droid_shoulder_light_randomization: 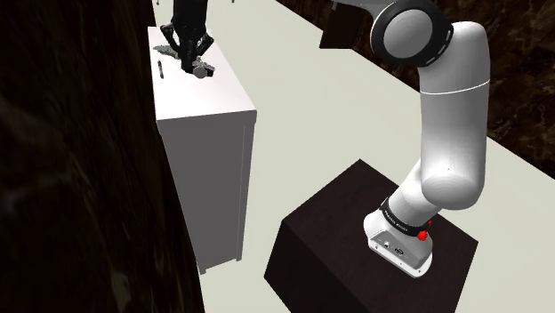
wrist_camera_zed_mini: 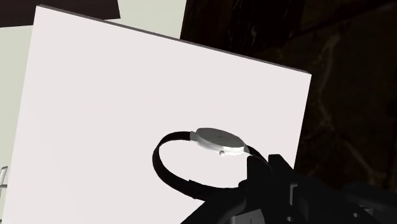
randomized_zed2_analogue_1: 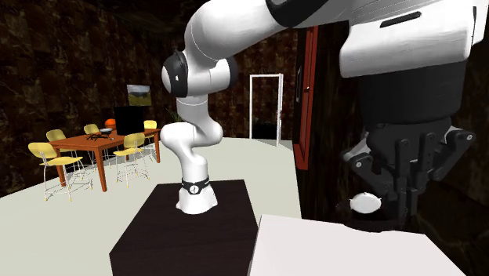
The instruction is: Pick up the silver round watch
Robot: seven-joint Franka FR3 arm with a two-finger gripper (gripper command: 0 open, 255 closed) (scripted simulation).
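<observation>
Watch [wrist_camera_zed_mini: 219, 138] hangs off side of my pincer [wrist_camera_zed_mini: 266, 165], just above cabinet [wrist_camera_zed_mini: 95, 102]. Pincer narrow, seemingly pinching strap [wrist_camera_zed_mini: 167, 168] only; view poor. Risk: thin off-centre hold, watch swings, strap slips, watch drops onto cabinet.

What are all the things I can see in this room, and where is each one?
watch: one, silver face with black band, right by the claw, over the cabinet top
cabinet: one, white, beside the stand
small item: one, dark, on the cabinet top, too small to name
dining table: one, brown, far across the room
chairs: at least four, yellow, around the dining table
stand: one, dark box, under the arm
arm: one, white with dark joints, reaching over the cabinet
claw: one, black, over the cabinet top
</observation>
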